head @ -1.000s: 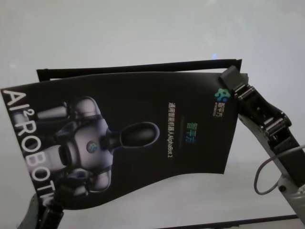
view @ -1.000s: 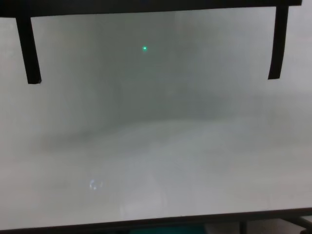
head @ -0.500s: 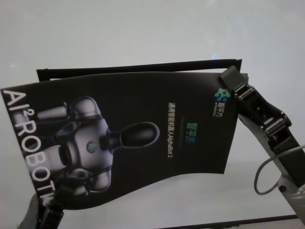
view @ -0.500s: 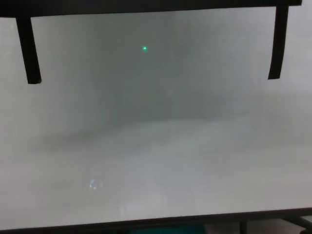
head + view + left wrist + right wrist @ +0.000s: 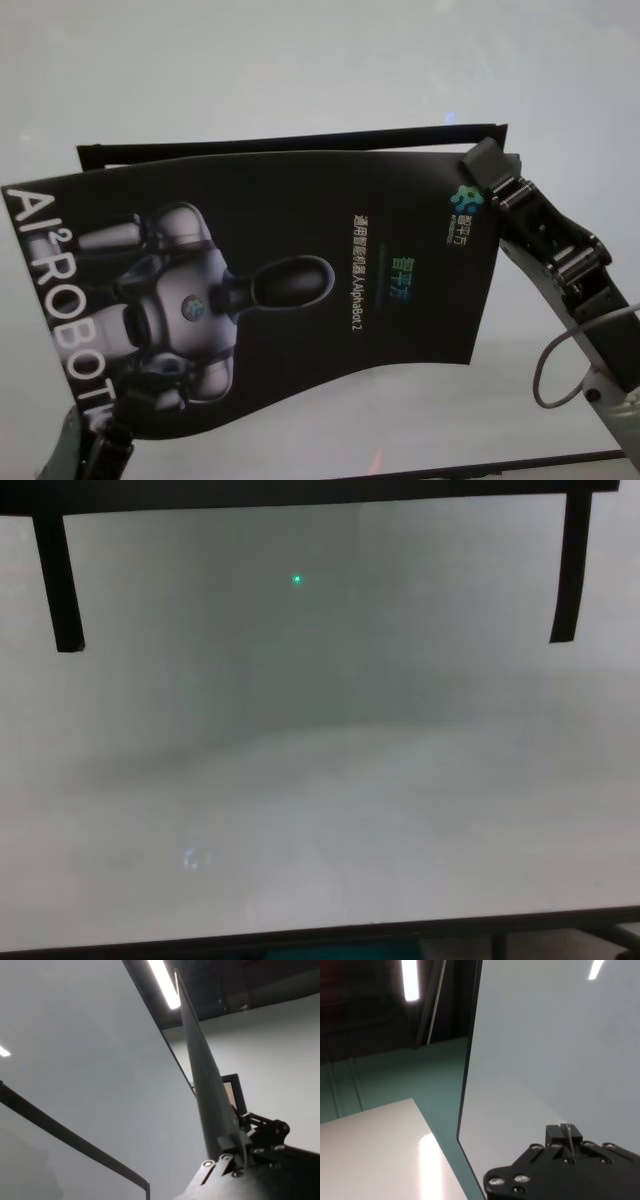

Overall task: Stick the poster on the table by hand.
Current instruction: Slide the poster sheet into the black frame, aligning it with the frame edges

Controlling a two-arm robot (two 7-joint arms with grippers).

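Observation:
The poster [image 5: 290, 290] is a black glossy sheet with a grey robot picture and white letters. It hangs curved above the white table [image 5: 300, 60], held at two opposite corners. My right gripper [image 5: 487, 165] is shut on its far right corner. My left gripper [image 5: 105, 438] is shut on its near left corner, partly hidden under the sheet. The left wrist view shows the poster edge-on [image 5: 205, 1085] running into the left gripper [image 5: 227, 1152]. In the right wrist view only a thin sliver of the sheet shows in the right gripper [image 5: 567, 1140].
A narrow black strip [image 5: 290, 143] lies on the table behind the poster. In the chest view two more strips [image 5: 58, 580] [image 5: 567, 570] run down from a black band at the top. The table's dark near edge [image 5: 300, 940] shows low down.

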